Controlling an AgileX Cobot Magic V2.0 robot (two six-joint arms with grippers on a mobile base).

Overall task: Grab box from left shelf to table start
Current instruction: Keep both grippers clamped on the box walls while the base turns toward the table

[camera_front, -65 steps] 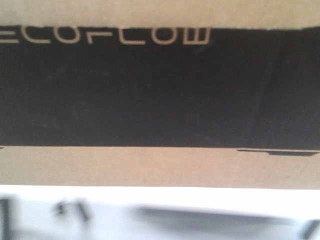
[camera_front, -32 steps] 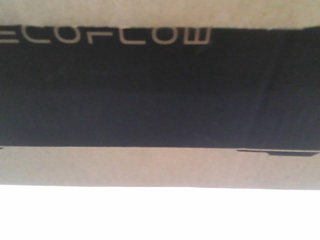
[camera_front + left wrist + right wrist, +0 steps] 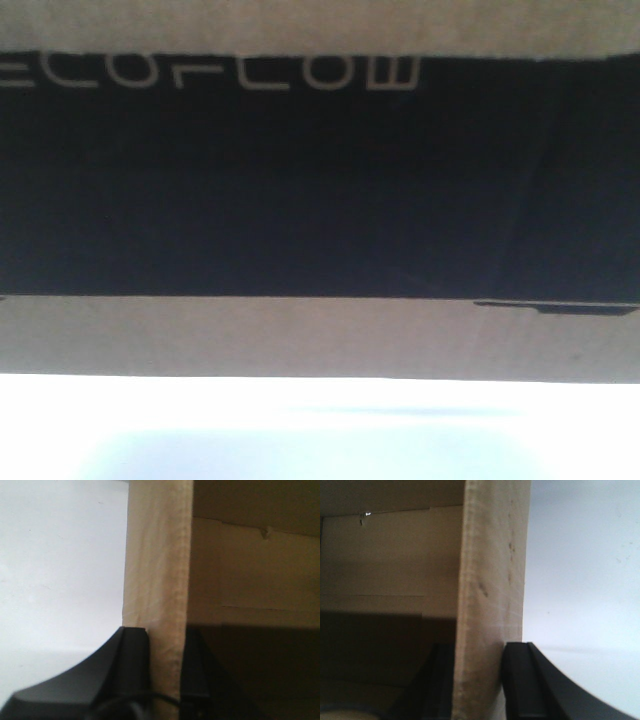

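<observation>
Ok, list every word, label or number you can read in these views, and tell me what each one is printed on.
"ECOFLOW": pale lettering along the top of the black printed panel on the box, front view; the first letters are cut off by the frame edge, so only "COFLOW" is fully clear.
Left wrist view: no text; only the left gripper clamped on a cardboard wall.
Right wrist view: no text; the right gripper likewise.

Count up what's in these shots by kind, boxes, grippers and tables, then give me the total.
Cardboard box: 1
Grippers clamped on its walls: 2, left gripper and right gripper
White table: 1
Total: 4
</observation>
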